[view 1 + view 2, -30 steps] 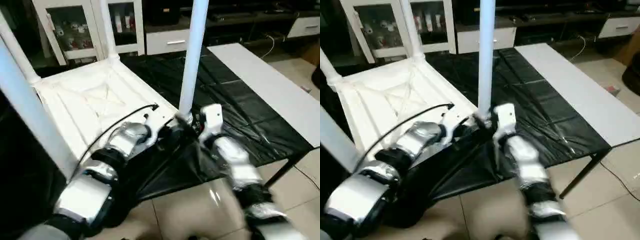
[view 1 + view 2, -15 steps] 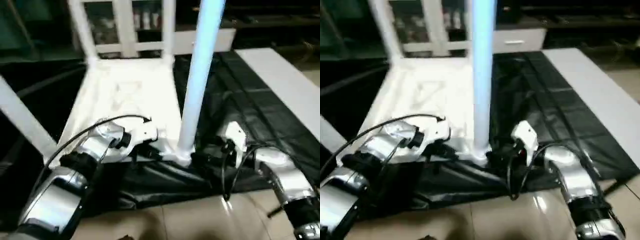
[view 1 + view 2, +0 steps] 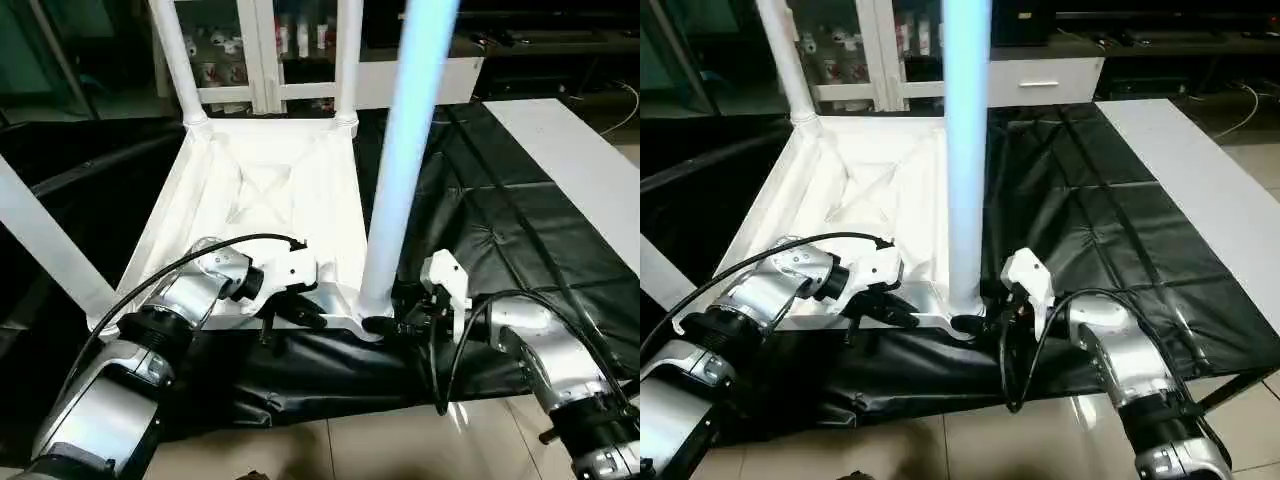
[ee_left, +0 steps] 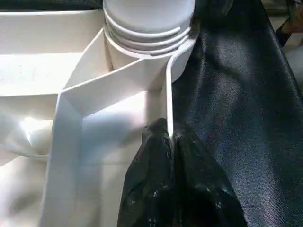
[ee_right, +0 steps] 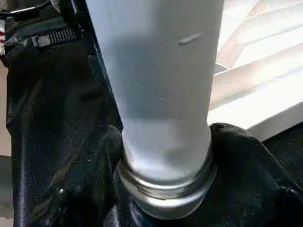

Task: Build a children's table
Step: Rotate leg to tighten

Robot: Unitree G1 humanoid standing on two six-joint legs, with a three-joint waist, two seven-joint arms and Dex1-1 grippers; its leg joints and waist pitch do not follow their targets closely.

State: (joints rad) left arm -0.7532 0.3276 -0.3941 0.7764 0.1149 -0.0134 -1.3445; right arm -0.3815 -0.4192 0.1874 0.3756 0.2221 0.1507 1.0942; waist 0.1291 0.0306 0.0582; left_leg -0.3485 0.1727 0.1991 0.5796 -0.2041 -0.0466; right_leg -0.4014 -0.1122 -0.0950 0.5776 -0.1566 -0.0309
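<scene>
The white tabletop (image 3: 262,205) lies upside down on the black-covered work surface, its ribbed underside showing. Legs stand in its corners: far left leg (image 3: 175,60), far right leg (image 3: 348,60), near left leg (image 3: 40,240) and near right leg (image 3: 405,160). My left gripper (image 4: 169,135) is shut on the thin rim wall of the tabletop, just beside the near right socket (image 4: 147,42). Around the base of the near right leg (image 5: 161,94) my right gripper (image 3: 385,320) is closed, one black finger (image 5: 232,151) on each side. Thread rings show at the leg's foot.
The black cover (image 3: 480,220) drapes over the front edge, ending well above the tiled floor (image 3: 400,450). A long white board (image 3: 590,180) lies at the right. A white glass-door cabinet (image 3: 270,50) stands behind. A black cable (image 3: 200,260) arcs over my left wrist.
The whole picture has swung, so the camera has moved. Both grippers stay at the near right corner and keep their holds; my right forearm now reaches in from lower right.
</scene>
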